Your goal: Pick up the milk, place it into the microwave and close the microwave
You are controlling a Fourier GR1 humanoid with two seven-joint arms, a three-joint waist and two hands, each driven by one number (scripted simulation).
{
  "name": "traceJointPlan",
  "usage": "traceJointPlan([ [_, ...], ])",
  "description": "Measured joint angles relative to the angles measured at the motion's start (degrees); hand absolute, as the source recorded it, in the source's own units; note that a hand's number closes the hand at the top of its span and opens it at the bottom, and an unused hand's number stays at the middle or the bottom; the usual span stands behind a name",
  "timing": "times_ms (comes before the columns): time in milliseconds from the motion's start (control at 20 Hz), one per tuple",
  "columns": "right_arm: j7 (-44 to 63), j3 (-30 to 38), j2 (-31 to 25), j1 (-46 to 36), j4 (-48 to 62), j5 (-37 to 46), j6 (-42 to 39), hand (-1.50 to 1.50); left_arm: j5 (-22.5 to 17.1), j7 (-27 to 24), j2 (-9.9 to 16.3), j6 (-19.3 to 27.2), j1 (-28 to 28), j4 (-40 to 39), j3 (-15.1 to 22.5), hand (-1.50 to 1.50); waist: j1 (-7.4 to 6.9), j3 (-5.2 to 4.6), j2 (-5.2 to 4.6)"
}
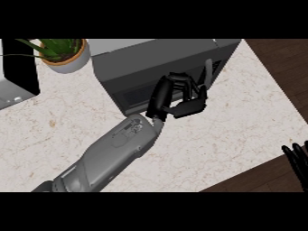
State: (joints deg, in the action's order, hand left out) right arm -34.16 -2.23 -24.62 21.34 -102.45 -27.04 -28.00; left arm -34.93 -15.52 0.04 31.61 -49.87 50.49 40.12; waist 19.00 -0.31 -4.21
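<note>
The dark grey microwave (163, 58) stands at the back of the counter, its front facing me. My left hand (176, 94) lies against that front near its right side, fingers loosely bent and thumb spread, with nothing visible in it. Just beyond the fingers a thin grey door handle (208, 71) stands up on the right part of the microwave's front. No milk shows anywhere in the view. My right hand (304, 163) rests at the right edge with its fingers up, off the counter.
A potted green plant (64, 53) stands left of the microwave. A white and black appliance (9, 79) fills the far left. The pale marble counter (216, 135) ends at a slanted right edge, with dark wooden floor (289, 72) beyond.
</note>
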Motion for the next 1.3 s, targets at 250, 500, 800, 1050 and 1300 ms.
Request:
traceJointPlan([
  [250, 0.9, 0.1, -1.0, 0.3, -1.9, -1.9, -0.8, -1.5, -2.1, -2.9, 0.1, 0.7, 0.3, -0.4, -0.1, 1.5, 0.75, 0.08, 0.08],
  [500, 2.0, 0.0, -1.9, 0.7, -3.5, -3.7, -1.7, -1.5, -3.6, -5.2, 0.1, 1.3, 0.3, -0.8, 0.1, 1.5, 1.24, 0.16, 0.05],
  [800, 2.8, 0.5, -3.0, 0.7, -5.4, -5.4, -2.2, -1.5, -5.1, -7.7, 0.2, 2.0, 0.3, -1.4, 0.2, 1.5, 1.84, 0.2, 0.01],
  [1050, 3.2, 1.3, -3.8, 0.4, -7.0, -6.5, -2.4, -1.5, -6.4, -9.2, 0.1, 2.5, 0.2, -1.9, 0.4, 1.5, 2.06, 0.23, 0.03],
  [1300, 3.9, 1.0, -4.0, 1.3, -7.9, -8.6, -3.0, -1.5, -7.4, -10.7, 0.1, 3.1, 0.0, -2.2, 0.6, 1.5, 2.57, 0.32, -0.17],
])
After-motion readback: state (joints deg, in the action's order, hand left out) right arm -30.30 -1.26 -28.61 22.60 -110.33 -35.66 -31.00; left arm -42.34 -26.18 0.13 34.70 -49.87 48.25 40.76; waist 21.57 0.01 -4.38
